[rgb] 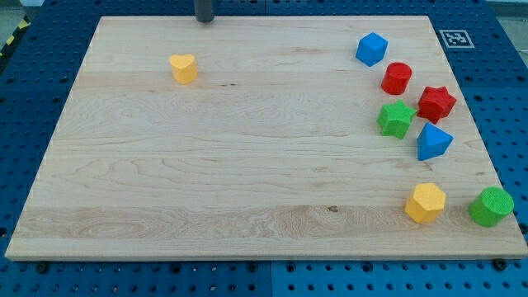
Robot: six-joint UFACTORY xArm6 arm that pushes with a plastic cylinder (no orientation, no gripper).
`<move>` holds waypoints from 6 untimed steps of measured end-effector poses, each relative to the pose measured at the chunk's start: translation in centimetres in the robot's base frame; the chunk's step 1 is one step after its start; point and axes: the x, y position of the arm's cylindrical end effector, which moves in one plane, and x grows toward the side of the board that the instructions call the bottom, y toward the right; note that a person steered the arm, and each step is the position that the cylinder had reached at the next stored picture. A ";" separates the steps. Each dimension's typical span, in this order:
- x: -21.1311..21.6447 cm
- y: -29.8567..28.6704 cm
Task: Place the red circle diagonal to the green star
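Note:
The red circle [397,77] lies at the view's right, just above the green star [396,119] and a little apart from it. My tip [204,20] is at the view's top edge of the board, left of centre. It is far to the left of both blocks and touches none. The nearest block to it is a yellow heart [184,68], below and slightly left of the tip.
A blue cube [372,49] sits above-left of the red circle. A red star [436,103] and a blue triangle-like block [433,142] lie right of the green star. A yellow hexagon [426,203] and green circle [492,206] sit at the bottom right. The wooden board [247,165] has a marker tag [454,38] beside it.

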 end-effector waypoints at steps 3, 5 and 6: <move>0.2 16.5; 3.0 42.3; 4.4 44.6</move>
